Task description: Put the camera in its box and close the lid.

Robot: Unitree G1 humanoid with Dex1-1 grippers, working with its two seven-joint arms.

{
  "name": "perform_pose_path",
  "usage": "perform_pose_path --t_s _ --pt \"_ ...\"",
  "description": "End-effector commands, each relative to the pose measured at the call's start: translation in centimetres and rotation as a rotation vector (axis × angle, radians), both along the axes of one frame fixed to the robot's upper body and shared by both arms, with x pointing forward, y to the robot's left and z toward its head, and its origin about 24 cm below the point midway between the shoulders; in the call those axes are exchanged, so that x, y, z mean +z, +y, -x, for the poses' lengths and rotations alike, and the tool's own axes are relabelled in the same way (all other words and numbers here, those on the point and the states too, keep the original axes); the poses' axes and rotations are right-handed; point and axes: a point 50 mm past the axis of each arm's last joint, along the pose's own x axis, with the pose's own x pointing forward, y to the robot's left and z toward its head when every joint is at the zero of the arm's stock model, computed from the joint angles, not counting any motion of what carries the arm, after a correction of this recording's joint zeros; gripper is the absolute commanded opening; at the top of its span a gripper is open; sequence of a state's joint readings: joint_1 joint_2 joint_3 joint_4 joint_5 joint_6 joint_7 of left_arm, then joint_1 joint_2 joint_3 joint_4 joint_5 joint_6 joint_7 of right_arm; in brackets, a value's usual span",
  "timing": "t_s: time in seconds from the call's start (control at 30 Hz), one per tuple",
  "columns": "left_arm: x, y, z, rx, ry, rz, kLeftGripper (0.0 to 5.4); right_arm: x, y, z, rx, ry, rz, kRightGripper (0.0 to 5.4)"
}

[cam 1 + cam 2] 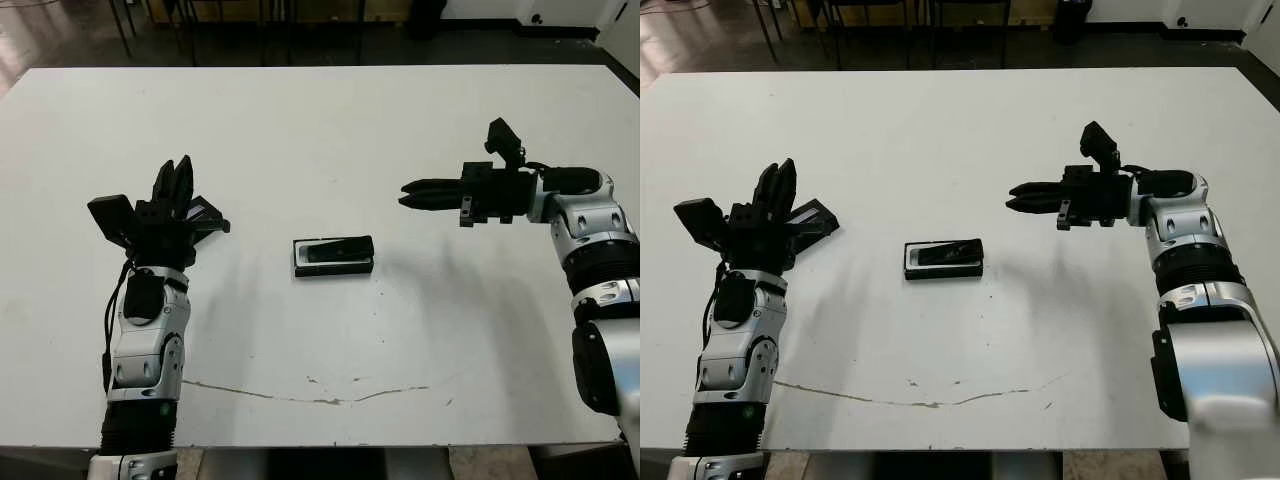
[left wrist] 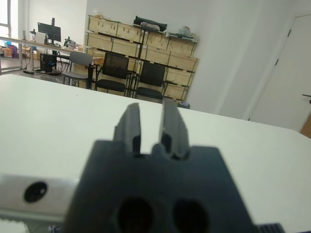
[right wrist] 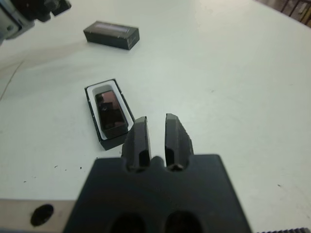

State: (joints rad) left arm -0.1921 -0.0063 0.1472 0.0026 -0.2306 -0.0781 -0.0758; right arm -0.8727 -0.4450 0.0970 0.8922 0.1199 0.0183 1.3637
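Two arms hover: right claw (image 1: 404, 194) horizontal, left claw (image 1: 176, 173) pointing forward.

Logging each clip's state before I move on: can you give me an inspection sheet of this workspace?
Surface: white table, with a thin crack-like mark near the front edge.
Job's things: the camera lies in the open box at the table's middle; the lid lies apart on the table by the left arm.
Clutter: nothing seen.
Grippers: left gripper empty, fingers a narrow gap apart; right gripper empty, nearly closed, above the table to the right of the box.
Cables: a black cable runs along the left forearm.
Surroundings: chairs, stacked crates, a door.
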Motion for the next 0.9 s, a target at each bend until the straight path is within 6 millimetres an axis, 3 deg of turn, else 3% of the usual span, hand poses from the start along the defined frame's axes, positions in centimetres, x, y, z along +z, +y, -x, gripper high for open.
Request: perform_pose_path --t_s 0.03,0.33,0.47,0.9 --pt "-0.8 0.4 0.3 0.015 0.041 -0.01 0.0 -0.4 -0.2 0.2 -0.019 -0.023 0.018 0.0" --pt "-0.8 0.3 0.3 0.01 0.042 0.005 0.0 0.8 0.1 0.7 -0.064 -0.256 0.121 0.0" --pt "-0.8 0.3 0.3 0.012 0.042 -0.002 0.0 1.3 0.9 1.3 -0.023 -0.265 0.193 0.09" --pt "-0.8 0.3 0.3 0.016 0.045 -0.003 0.0 0.5 2.8 1.7 0.098 -0.162 0.239 2.77"
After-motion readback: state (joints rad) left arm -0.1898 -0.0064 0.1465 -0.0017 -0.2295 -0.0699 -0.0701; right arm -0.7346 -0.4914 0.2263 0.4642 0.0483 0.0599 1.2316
